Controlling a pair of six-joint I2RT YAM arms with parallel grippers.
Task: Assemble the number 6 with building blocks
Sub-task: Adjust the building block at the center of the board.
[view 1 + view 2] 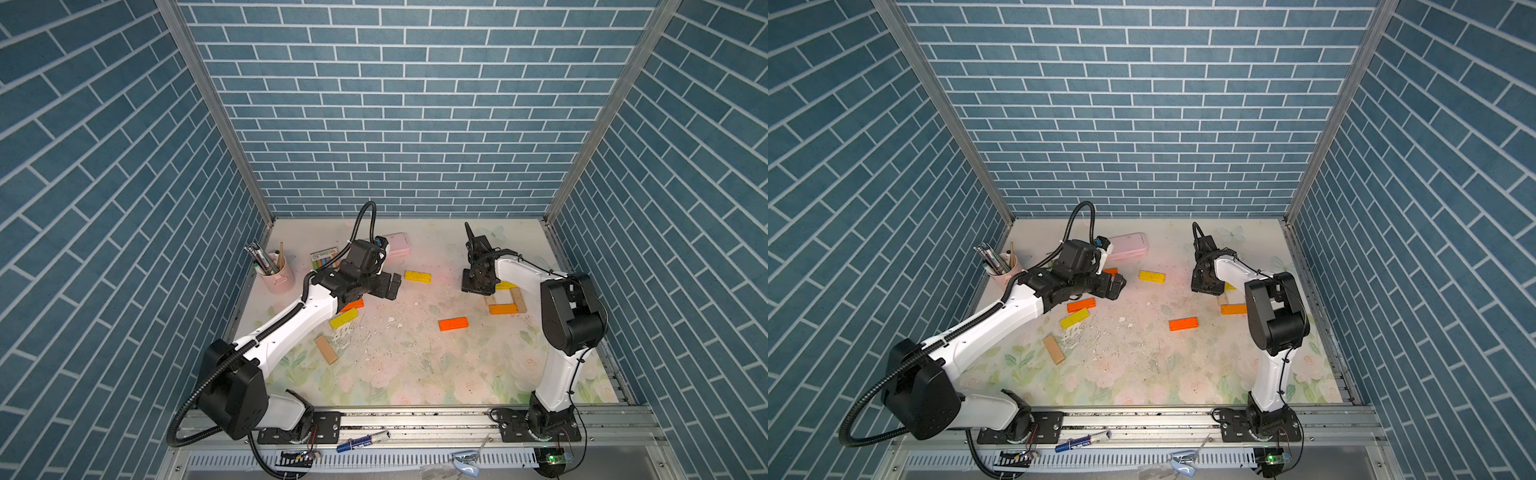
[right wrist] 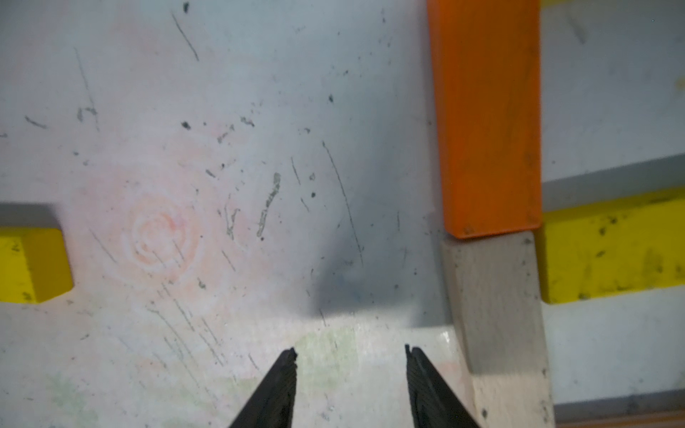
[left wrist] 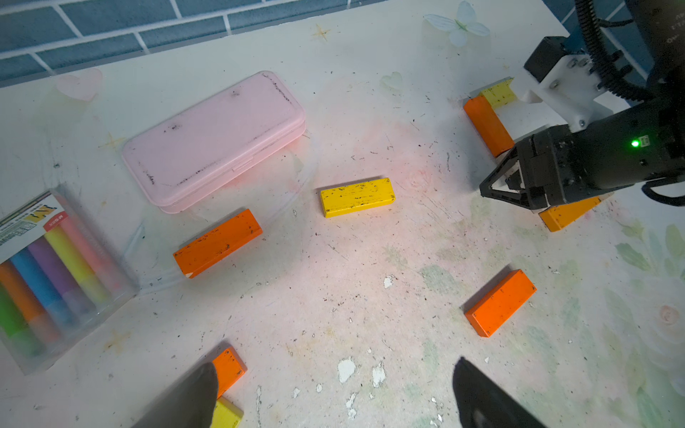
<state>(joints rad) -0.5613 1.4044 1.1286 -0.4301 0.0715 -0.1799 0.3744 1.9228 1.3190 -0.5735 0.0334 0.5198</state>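
Note:
Loose building blocks lie flat on the floral mat: a yellow one (image 1: 417, 276), an orange one (image 1: 453, 323), a tan one (image 1: 326, 350), and a yellow (image 1: 343, 319) and an orange one (image 1: 352, 304) beside my left arm. At the right, an orange bar (image 2: 485, 118), a tan bar (image 2: 493, 296) and a yellow bar (image 2: 611, 252) touch in a partial figure, with another orange bar (image 1: 503, 308) at its near side. My right gripper (image 2: 351, 355) hangs open over bare mat just beside the tan bar, holding nothing. My left gripper (image 3: 335, 363) is wide open and empty above the mat.
A pink case (image 1: 397, 245) and a clear chalk pack (image 1: 325, 258) lie at the back left, behind my left wrist. A pink pen cup (image 1: 277, 276) stands by the left wall. Tiled walls enclose three sides. A rail (image 1: 415, 419) runs along the front.

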